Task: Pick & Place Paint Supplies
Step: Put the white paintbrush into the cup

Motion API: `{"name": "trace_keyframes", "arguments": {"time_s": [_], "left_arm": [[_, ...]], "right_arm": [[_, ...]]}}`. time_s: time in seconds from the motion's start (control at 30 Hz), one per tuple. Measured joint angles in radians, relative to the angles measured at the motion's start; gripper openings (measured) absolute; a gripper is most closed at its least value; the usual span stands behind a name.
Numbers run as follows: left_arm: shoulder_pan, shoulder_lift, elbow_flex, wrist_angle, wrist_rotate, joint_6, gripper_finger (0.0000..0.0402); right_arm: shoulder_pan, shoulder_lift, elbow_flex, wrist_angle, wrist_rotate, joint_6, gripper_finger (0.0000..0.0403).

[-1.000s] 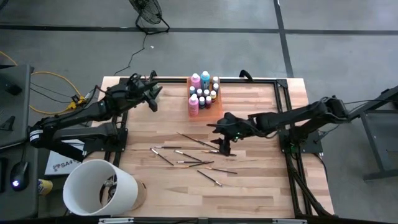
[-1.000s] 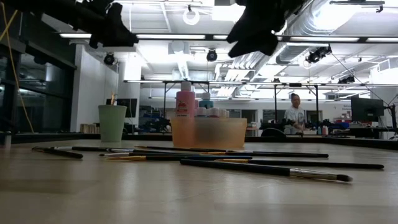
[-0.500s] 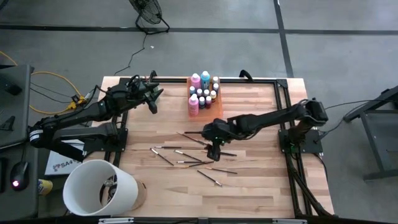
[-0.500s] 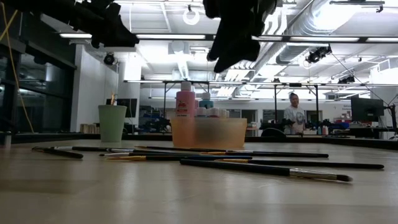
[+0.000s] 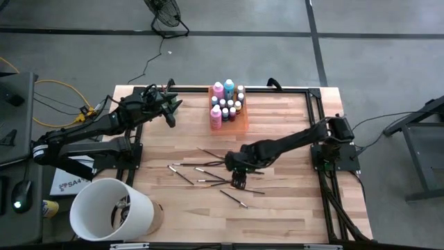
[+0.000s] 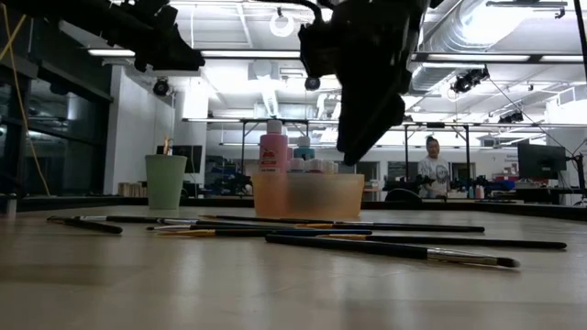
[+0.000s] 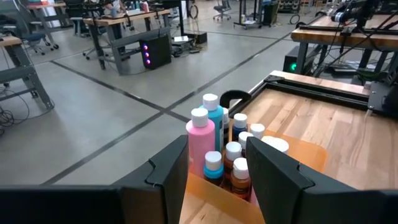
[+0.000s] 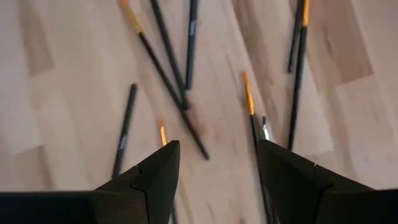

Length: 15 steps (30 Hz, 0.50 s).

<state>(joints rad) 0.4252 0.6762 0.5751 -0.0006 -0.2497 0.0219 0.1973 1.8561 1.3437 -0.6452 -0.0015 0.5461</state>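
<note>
Swinging across from the table's right side, the right gripper [image 5: 238,182] now hangs low over the scattered brushes [image 5: 208,170], its dark wedge-shaped fingers [image 8: 152,171] spread with nothing between them. From where I stand it looks lined up to straddle one of the thin handles, since several lie crossed and touching right beneath it. They are slim dark sticks with orange-gold ferrules, flat on the pale wood table [image 5: 284,208].

Farther back, the orange tray [image 5: 212,105] keeps the bottles [image 5: 226,101] upright and packed close: tall pink and teal plastic ones, tiny dark ones with pale caps. The left gripper [image 5: 168,112] waits raised near the table's back-left corner, fingers apart and empty, beside a mint-green cup [image 6: 165,181].
</note>
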Motion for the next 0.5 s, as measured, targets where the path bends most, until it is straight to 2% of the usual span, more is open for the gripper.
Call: {"name": "trace_keyframes", "arguments": {"time_s": [0.23,0.33,0.5], "left_arm": [[0.000,0.000,0.000,-0.002,0.000,0.000,0.0157],[0.000,0.000,0.000,-0.003,0.000,0.000,0.0157],[0.000,0.000,0.000,-0.003,0.000,0.000,0.0157]], "right_arm": [[0.003,0.024,-0.002,-0.002,0.156,0.054,0.0205],[0.005,0.051,-0.001,0.007,0.164,0.038,0.0194],[0.006,0.092,-0.003,0.014,0.111,0.026,0.0168]]}}
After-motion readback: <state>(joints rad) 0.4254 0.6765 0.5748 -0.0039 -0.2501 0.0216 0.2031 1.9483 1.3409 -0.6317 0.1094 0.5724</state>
